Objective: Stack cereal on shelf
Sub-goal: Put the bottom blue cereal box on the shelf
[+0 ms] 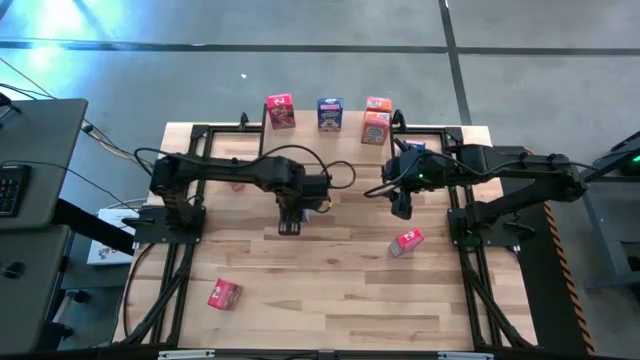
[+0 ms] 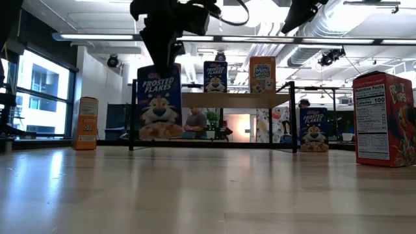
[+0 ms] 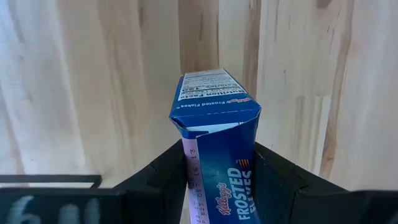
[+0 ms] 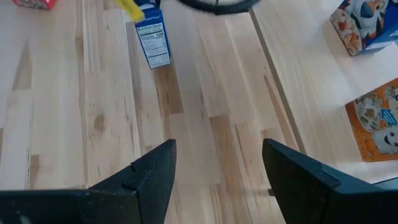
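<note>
We have the left gripper (image 3: 217, 186) clamped on a blue box (image 3: 214, 143) of Frosted Flakes, pinching its broad faces near one end, and we hold it clear of the table (image 1: 330, 290), in front of the shelf (image 2: 227, 99) and toward its left half. We judge the box light and stiff enough to lift, but thin card will dent if squeezed hard, and its glossy print may slip, so the flat broad faces seem the place to hold. The right gripper (image 4: 217, 168) hangs with fingers apart and empty, above the table just in front of the shelf's right end.

On the shelf's far side stand a pink-red box (image 1: 281, 111), another blue one (image 1: 330, 113) and orange ones (image 1: 376, 122). In front of the shelf, a pink-red box (image 1: 405, 242) lies near the right side and another (image 1: 223, 294) far out to the left. The stretch between our box and the shelf looks open; the black legs and the plank edge are what we judge could catch a corner
</note>
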You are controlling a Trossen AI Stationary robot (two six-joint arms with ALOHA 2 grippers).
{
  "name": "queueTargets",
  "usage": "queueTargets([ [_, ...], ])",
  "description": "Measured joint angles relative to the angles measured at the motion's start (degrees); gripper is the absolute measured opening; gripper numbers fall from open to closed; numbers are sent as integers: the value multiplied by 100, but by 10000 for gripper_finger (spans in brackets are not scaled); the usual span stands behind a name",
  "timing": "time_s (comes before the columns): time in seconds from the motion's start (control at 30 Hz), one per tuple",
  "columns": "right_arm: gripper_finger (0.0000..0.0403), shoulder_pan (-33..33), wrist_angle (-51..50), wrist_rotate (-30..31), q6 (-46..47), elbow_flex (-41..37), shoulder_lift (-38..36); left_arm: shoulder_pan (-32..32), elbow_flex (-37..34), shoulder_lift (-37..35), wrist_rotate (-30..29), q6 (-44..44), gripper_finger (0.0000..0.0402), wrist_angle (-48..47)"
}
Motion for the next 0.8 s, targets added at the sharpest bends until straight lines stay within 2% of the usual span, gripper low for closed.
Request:
queueTargets([
  [0.8,232,1,-9,-2,-2,0,0,0,0,98,61,195,141,52],
])
